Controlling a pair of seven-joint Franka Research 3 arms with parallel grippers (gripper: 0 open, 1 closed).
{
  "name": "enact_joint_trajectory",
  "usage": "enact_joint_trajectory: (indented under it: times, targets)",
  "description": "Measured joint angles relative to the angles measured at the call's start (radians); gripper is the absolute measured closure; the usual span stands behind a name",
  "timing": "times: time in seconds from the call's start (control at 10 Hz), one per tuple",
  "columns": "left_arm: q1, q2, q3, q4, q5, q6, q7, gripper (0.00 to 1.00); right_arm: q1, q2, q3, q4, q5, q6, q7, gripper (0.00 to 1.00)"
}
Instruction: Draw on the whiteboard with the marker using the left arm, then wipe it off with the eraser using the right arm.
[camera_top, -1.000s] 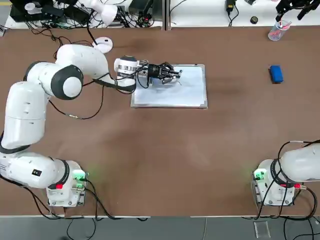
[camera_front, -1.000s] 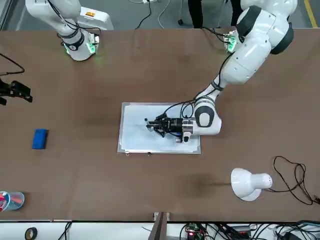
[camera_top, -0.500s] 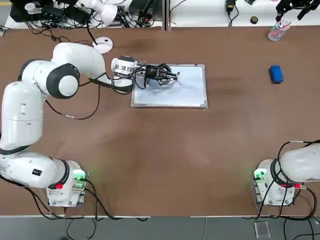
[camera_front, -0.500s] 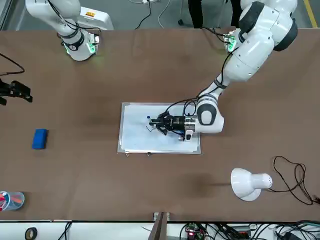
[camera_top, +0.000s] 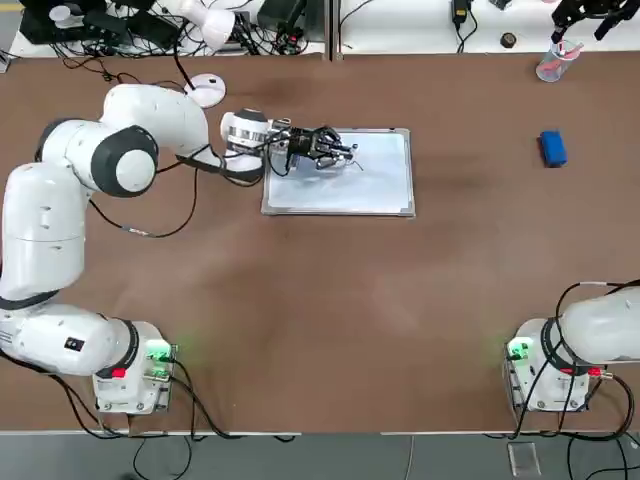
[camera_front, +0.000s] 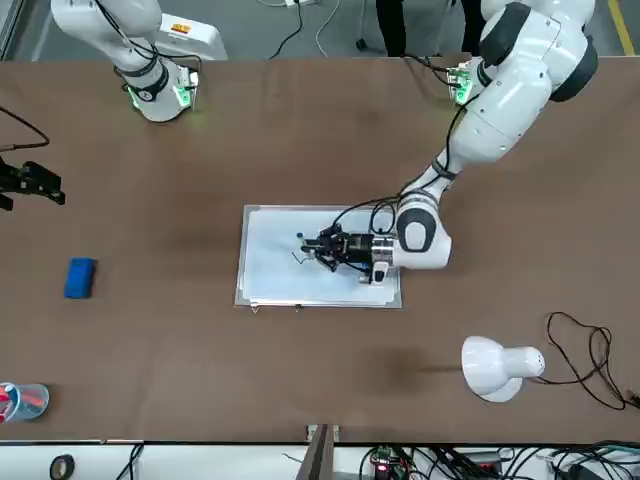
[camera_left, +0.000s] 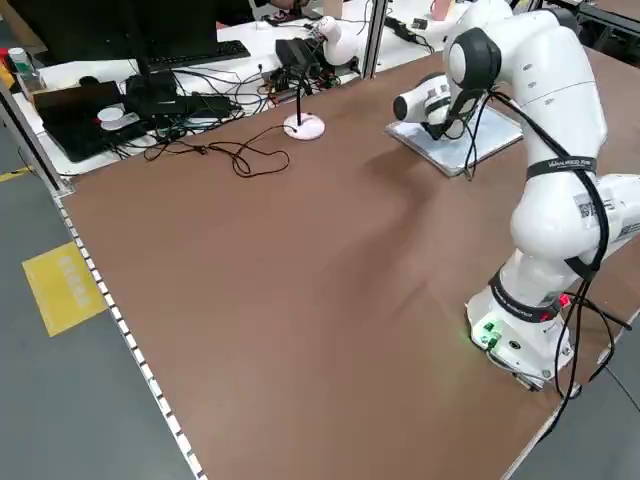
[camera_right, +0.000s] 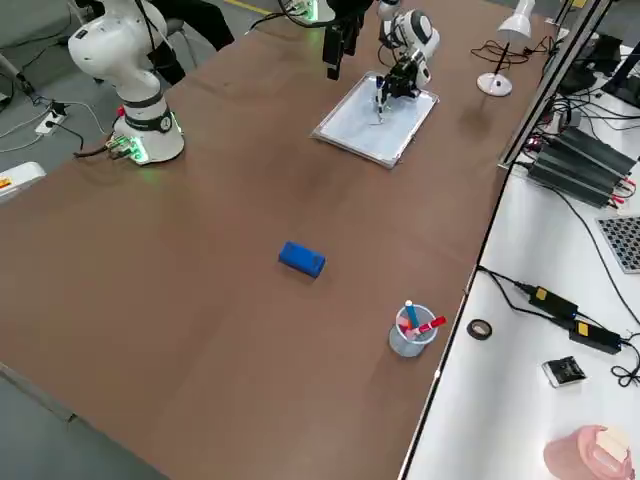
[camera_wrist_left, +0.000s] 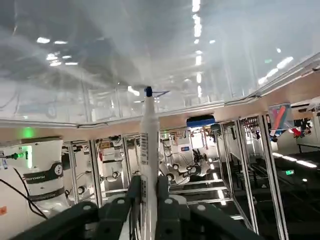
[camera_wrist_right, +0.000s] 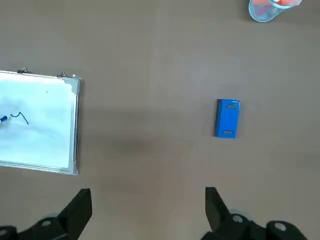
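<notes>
the left claw (camera_front: 322, 245) reaches level over the whiteboard (camera_top: 375, 190), clamped tight on the marker (camera_wrist_left: 149, 150), whose dark tip touches the white surface just ahead of the fingers. a thin dark squiggle (camera_wrist_right: 20, 118) sits on the board right at that tip. the board lies flat on the brown counter (camera_top: 330, 300), beneath the left claw, with most of its bare white area stretching beyond the tip.

the right claw (camera_wrist_right: 147, 212) hangs high above the counter, well apart from the left one, its fingers spread wide and holding nothing. the eraser (camera_wrist_right: 228, 118), a small blue block, lies on the counter ahead of the right claw's fingers, well apart from the board. a clear cup (camera_right: 411, 332) with red-tipped pens stands farther beyond the eraser, near the counter's edge.
</notes>
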Motion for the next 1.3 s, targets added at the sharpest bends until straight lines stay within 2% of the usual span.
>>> enact_joint_trajectory:
  times: [0.5, 0.8, 1.3]
  targets:
    - [0.005, -0.005, 0.010, 0.115, 0.166, 0.003, -0.258, 0.83, 0.000, 0.000, 0.000, -0.001, 0.000, 0.003, 0.000, 0.00]
    - [0.015, -0.051, 0.010, 0.163, 0.284, 0.003, -0.341, 0.83, -0.001, 0.000, -0.001, -0.001, 0.000, 0.003, 0.000, 0.00]
    - [0.127, -0.214, 0.009, 0.173, 0.673, -0.111, -0.388, 0.83, -0.007, 0.002, -0.002, -0.013, -0.001, 0.003, -0.038, 0.00]
